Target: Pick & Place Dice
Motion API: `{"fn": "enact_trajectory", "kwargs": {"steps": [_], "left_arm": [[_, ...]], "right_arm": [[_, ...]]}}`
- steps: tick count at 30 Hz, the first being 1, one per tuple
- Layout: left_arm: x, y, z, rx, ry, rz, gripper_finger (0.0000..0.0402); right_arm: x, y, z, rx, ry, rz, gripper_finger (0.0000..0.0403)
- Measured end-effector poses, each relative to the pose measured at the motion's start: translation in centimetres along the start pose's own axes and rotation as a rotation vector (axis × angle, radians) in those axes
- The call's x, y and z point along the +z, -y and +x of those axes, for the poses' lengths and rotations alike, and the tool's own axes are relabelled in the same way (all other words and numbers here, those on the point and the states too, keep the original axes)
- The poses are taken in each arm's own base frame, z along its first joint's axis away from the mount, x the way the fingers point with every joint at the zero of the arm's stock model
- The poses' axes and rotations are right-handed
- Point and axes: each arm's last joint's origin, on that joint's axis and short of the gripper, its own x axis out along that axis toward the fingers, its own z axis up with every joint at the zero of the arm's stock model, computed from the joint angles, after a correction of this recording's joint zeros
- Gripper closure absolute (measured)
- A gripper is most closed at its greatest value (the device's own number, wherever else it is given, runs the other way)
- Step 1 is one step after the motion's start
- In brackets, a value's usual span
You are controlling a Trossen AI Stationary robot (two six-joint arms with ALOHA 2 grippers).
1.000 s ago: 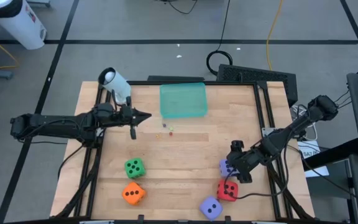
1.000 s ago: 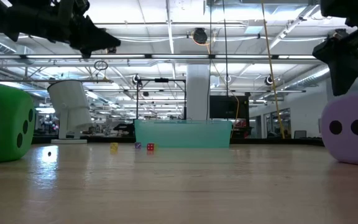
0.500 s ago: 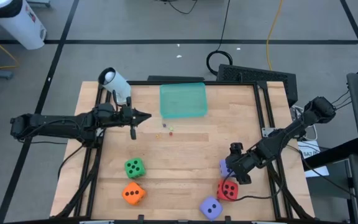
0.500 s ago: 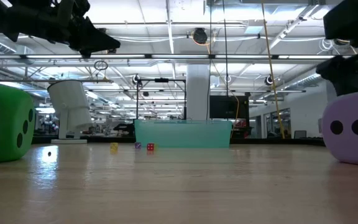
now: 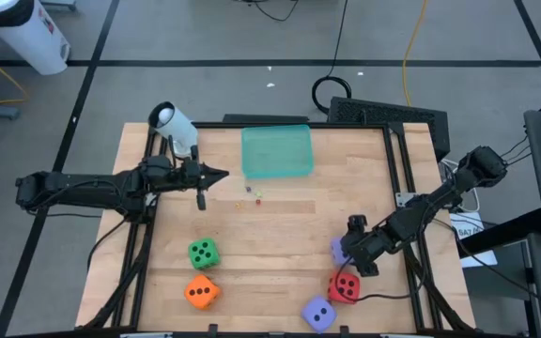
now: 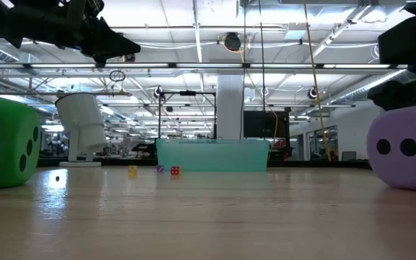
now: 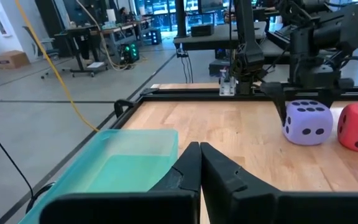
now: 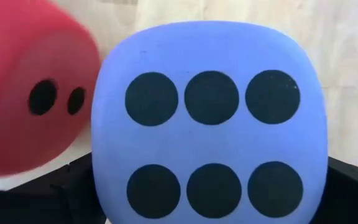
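My right gripper [image 5: 358, 247] is low over a purple-blue die [image 5: 339, 252] near the table's right side. Its fingers flank the die [image 8: 209, 130], whose six-pip face fills the right wrist view. The red die [image 5: 345, 286] sits just nearward of it on the table, and the second purple-blue die [image 5: 318, 314] is by the near edge. The green die [image 5: 203, 253] and the orange die [image 5: 201, 292] rest near the left. My left gripper [image 5: 216, 175] hovers shut [image 7: 199, 163] beside the teal tray [image 5: 276, 150]. My right gripper comes at the purple-blue die from above, pointing down, with one dark finger [image 8: 73, 183] against one side of the die [image 8: 104, 180] and the other finger [image 8: 350, 183] against the opposite side. The die stays upright with its bottom face on the table [image 6: 403, 184].
Four tiny dice [image 6: 160, 170] lie on the wood just nearward of the tray [image 6: 211, 154]. A white cylindrical device [image 5: 172, 126] stands at the far left corner. Black rails [image 5: 397, 178] frame the table. The middle of the tabletop [image 5: 280, 244] is bare wood.
My right gripper has come down onto the purple-blue die and now flanks it. In the low view that die has shifted slightly along the table while staying on it. The left arm has kept still.
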Motion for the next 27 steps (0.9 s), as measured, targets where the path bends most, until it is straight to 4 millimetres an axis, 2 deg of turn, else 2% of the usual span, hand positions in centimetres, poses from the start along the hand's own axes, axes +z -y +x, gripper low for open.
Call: {"fn": "enact_trajectory", "kwargs": {"steps": [7, 11, 15, 18, 21, 27], "left_arm": [[0.0, 0.0, 0.0, 0.000, 0.000, -0.026, 0.0375], [0.0, 0.0, 0.0, 0.000, 0.000, -0.046, 0.0379], [0.0, 0.0, 0.0, 0.008, -0.001, -0.061, 0.0390], [0.0, 0.0, 0.0, 0.010, 0.000, -0.054, 0.0397], [0.1, -0.1, 0.0, 0.049, 0.004, -0.029, 0.0397], [-0.5, -0.5, 0.4, 0.174, -0.045, -0.046, 0.0384]], "right_arm": [[0.6, 1.4, -1.3, -0.017, 0.077, 0.068, 0.0009], [1.2, 3.0, -3.0, -0.054, 0.186, 0.130, 0.0009], [2.9, 5.2, -5.5, -0.069, 0.366, 0.177, 0.0009], [4.3, 7.2, -7.3, -0.179, 0.494, 0.187, 0.0009], [5.5, 10.0, -8.9, -0.271, 0.531, 0.179, 0.0009], [8.5, 16.7, -9.7, -0.320, 0.561, 0.149, 0.0010]]}}
